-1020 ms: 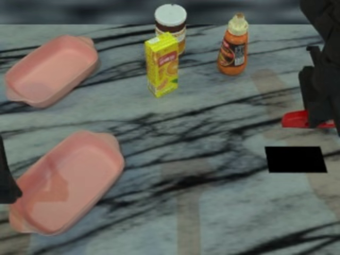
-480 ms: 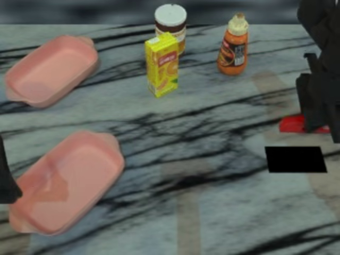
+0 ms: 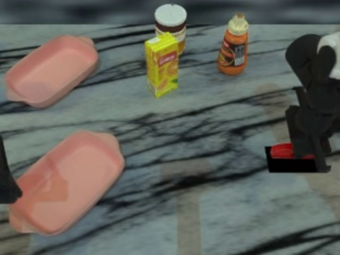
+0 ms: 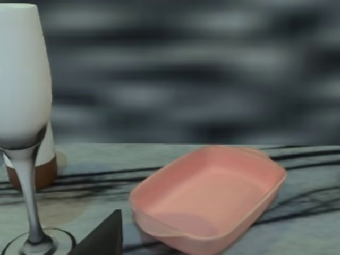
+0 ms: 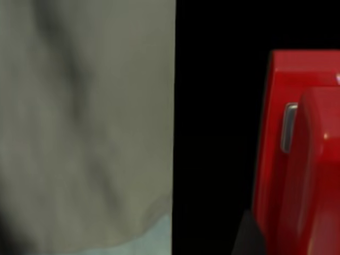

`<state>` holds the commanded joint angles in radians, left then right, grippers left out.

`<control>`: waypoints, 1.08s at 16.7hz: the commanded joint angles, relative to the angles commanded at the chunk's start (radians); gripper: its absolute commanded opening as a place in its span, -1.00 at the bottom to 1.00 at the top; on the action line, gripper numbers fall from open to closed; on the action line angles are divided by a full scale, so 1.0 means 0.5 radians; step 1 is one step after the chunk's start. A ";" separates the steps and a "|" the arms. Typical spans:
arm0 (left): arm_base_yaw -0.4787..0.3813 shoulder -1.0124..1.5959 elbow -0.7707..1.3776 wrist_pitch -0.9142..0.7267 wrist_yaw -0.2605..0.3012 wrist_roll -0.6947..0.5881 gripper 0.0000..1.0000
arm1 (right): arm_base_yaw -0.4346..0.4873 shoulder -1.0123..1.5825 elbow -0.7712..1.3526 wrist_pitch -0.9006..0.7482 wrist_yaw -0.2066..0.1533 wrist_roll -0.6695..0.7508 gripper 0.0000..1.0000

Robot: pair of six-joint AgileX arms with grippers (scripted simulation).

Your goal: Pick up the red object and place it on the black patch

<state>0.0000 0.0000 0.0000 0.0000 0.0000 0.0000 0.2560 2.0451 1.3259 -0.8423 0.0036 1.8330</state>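
Note:
The red object (image 3: 282,151) is a short glossy bar, held by my right gripper (image 3: 307,157) low over the black patch (image 3: 276,166) near the table's right edge. The fingers are shut on the bar's right part and hide it there. In the right wrist view the red object (image 5: 305,159) fills one side, with the black patch (image 5: 212,106) right under and beside it, and one dark fingertip (image 5: 247,236) shows against it. Whether the bar touches the patch I cannot tell. My left gripper (image 3: 5,183) stays parked at the table's left edge.
Two pink trays lie at the left, one at the back (image 3: 50,69) and one at the front (image 3: 66,183). A yellow juice carton (image 3: 161,65), a white-lidded jar (image 3: 170,24) and an orange sauce bottle (image 3: 234,47) stand along the back.
My right gripper has carried the red object toward the table's front and slightly left, from bare marble behind the black patch to over the patch. The left arm has not moved.

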 joint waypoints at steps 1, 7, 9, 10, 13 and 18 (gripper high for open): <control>0.000 0.000 0.000 0.000 0.000 0.000 1.00 | 0.000 0.000 0.000 0.000 0.000 0.000 -1.00; 0.000 0.000 0.000 0.000 0.000 0.000 1.00 | 0.000 0.000 0.000 0.000 0.000 0.000 -0.40; 0.000 0.000 0.000 0.000 0.000 0.000 1.00 | 0.000 0.000 0.000 0.000 0.000 0.000 -0.10; 0.000 0.000 0.000 0.000 0.000 0.000 1.00 | 0.000 0.000 0.000 0.000 0.000 0.000 0.06; 0.000 0.000 0.000 0.000 0.000 0.000 1.00 | 0.000 0.000 0.000 0.000 0.000 0.000 0.51; 0.000 0.000 0.000 0.000 0.000 0.000 1.00 | 0.000 0.000 0.000 0.000 0.000 0.000 1.00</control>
<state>0.0000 0.0000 0.0000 0.0000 0.0000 0.0000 0.2560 2.0452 1.3258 -0.8421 0.0036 1.8330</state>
